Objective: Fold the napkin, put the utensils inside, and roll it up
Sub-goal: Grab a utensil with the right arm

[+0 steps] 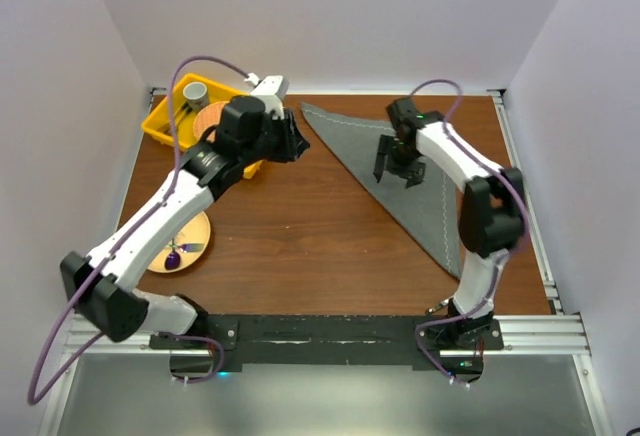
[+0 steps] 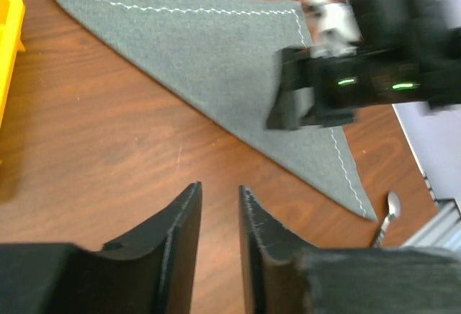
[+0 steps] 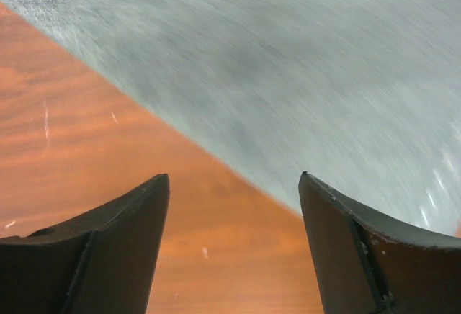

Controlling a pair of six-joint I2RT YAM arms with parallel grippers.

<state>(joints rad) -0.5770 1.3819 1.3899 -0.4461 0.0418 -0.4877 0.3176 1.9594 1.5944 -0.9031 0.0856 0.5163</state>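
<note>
Napkin fold looks finished; gathering utensils seems next.
Right jaws hang spread and empty over the triangular napkin (image 1: 345, 131) at the bench's (image 1: 300, 226) far right; left jaws, slightly parted, hold nothing. Next likely calls for picking the spoon (image 2: 390, 206) by its tip.

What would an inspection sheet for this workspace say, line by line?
Surface: brown wood table, bare in the middle.
Job's things: napkin folded into a triangle, lying flat at far right; spoon just off its near tip.
Clutter: yellow bin at far left holding a cup; tan plate at near left with a small purple item on it.
Grippers: left tool slightly parted, empty, over bare wood; right tool wide open, empty, over the napkin's diagonal edge.
Cables: a purple cable loops over each arm.
Surroundings: white walls on three sides; metal rail at the near edge.
</note>
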